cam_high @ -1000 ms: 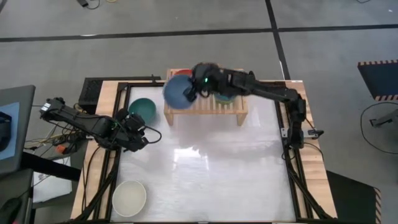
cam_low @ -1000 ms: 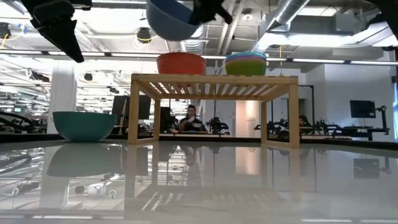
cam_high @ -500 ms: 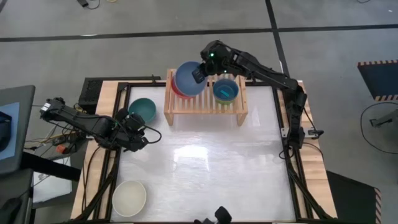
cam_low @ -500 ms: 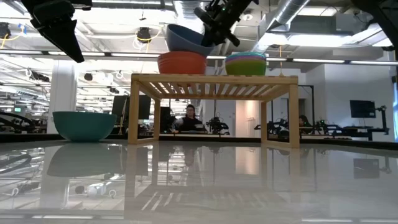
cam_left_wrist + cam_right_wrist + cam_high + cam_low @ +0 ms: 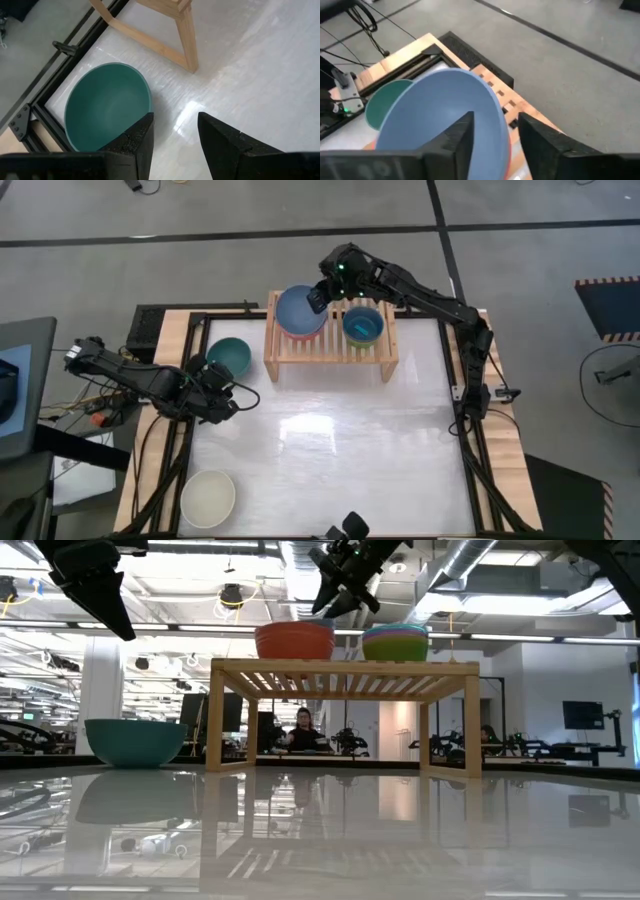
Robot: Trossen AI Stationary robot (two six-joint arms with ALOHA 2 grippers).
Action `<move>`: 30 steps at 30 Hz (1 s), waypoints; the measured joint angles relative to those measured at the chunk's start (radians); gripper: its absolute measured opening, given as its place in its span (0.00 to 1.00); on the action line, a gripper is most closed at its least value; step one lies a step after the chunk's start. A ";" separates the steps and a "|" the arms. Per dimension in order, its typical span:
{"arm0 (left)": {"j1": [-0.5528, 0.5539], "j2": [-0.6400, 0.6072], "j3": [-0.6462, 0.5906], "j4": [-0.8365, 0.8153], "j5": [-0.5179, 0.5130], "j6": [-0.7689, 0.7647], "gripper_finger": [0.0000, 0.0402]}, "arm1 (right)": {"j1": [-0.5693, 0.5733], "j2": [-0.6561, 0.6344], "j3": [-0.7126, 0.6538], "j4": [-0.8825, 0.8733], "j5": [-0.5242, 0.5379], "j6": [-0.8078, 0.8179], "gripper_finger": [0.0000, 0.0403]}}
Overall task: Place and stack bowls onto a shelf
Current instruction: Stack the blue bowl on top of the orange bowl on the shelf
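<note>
Plastic bowls, pale wood, a glossy white top

On the matt light-wood slatted shelf (image 5: 330, 345) sit smooth plastic bowls; beside it the dark green bowl (image 5: 107, 112) looks satin, and the table (image 5: 330, 450) beneath shines mirror-glossy, framed in black metal.

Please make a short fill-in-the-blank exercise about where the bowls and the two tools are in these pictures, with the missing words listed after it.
1. The slate blue bowl sits nested inside the ____ bowl on the shelf.
2. The dark green bowl stands on the table beside the shelf, close to the ____ tool.
3. The cream white bowl stands on the ____, not on the shelf.
4. The right tool is above the rim of the ____ bowl.

Missing words: red; left; table; slate blue
</note>
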 joint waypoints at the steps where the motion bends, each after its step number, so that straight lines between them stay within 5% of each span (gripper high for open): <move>1: 0.000 0.000 0.000 0.000 -0.001 0.004 0.34 | 0.003 0.000 0.000 0.003 0.005 0.010 0.48; 7: 0.000 0.000 0.000 0.000 -0.017 0.005 0.34 | -0.011 -0.004 0.000 -0.028 0.072 0.014 0.55; 30: 0.000 0.000 -0.022 0.024 -0.070 0.003 0.34 | -0.010 0.038 0.000 -0.068 0.142 -0.049 0.44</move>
